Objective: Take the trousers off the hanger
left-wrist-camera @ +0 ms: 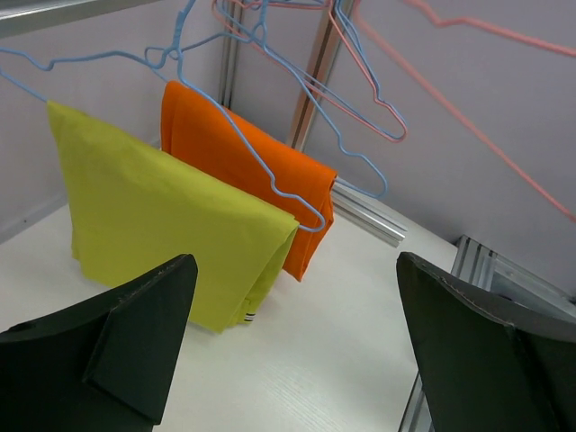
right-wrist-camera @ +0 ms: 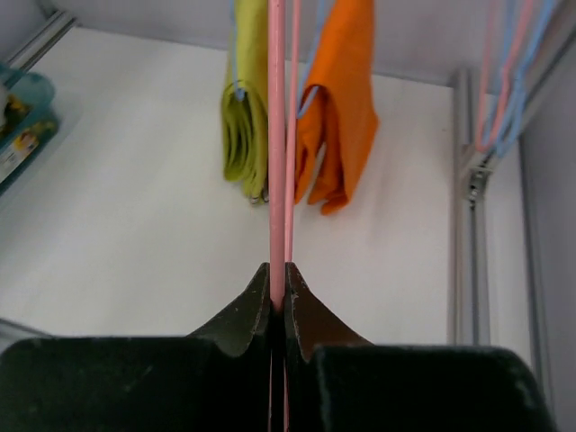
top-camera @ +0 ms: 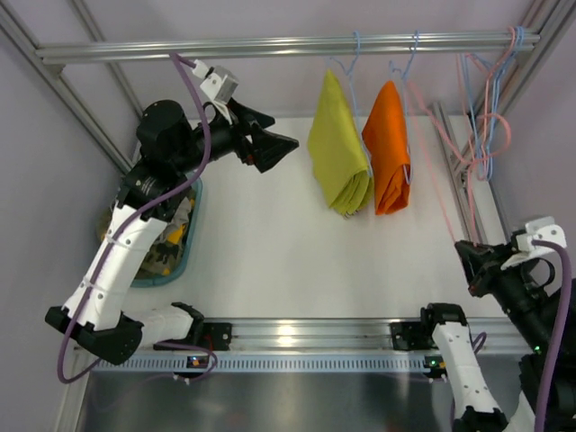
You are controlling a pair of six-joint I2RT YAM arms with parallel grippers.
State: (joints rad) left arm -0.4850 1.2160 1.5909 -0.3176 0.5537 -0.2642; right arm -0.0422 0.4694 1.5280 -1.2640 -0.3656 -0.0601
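Folded yellow-green cloth trousers point(top-camera: 337, 148) on blue wire hanger point(left-wrist-camera: 261, 153): pinch low with spread left gripper point(left-wrist-camera: 292, 351); right gripper point(right-wrist-camera: 277, 288) clamps pink hanger wire point(right-wrist-camera: 277, 135).

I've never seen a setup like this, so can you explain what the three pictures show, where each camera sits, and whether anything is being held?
These are two robot arms bolted to the near edge of a white table. The overhead picture looks down from above and behind; the other two come from cameras on each wrist. Two folded trousers, one yellow-green and one orange, hang on blue wire hangers from the top rail. A teal bin of items sits at the left. The left gripper is wide open and holds nothing. The right gripper is shut on a thin pink hanger wire.
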